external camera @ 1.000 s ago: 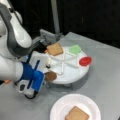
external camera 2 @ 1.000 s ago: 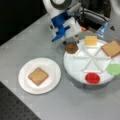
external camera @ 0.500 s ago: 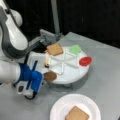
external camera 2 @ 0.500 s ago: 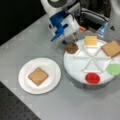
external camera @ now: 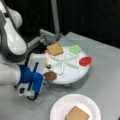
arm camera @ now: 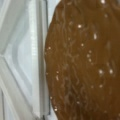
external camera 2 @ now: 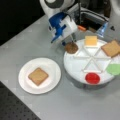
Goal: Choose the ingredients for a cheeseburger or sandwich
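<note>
In a front view, a white paper plate [external camera 2: 40, 76] sits at the left and carries one toast square [external camera 2: 38, 76], apparently the base layer of the sandwich. Toward its 2 o'clock, the blue gripper [external camera 2: 65, 43] hangs at the far left rim of a round white tray [external camera 2: 75, 67] split into wedge compartments that keep the ingredients apart for picking. The dark patty [external camera 2: 71, 47] lies at the tray's 10 o'clock edge, right at the gripper's tip. The fingers are open, not pinching it. The wrist view is filled by the patty [arm camera: 85, 62] beside a white divider [arm camera: 37, 57], so the gripper is very close. Going right: cheese square [external camera 2: 91, 40] at 12 o'clock, second toast square [external camera 2: 111, 48] at 2, green leaf [external camera 2: 114, 69] at 4, red disc [external camera 2: 92, 78] at 6.
</note>
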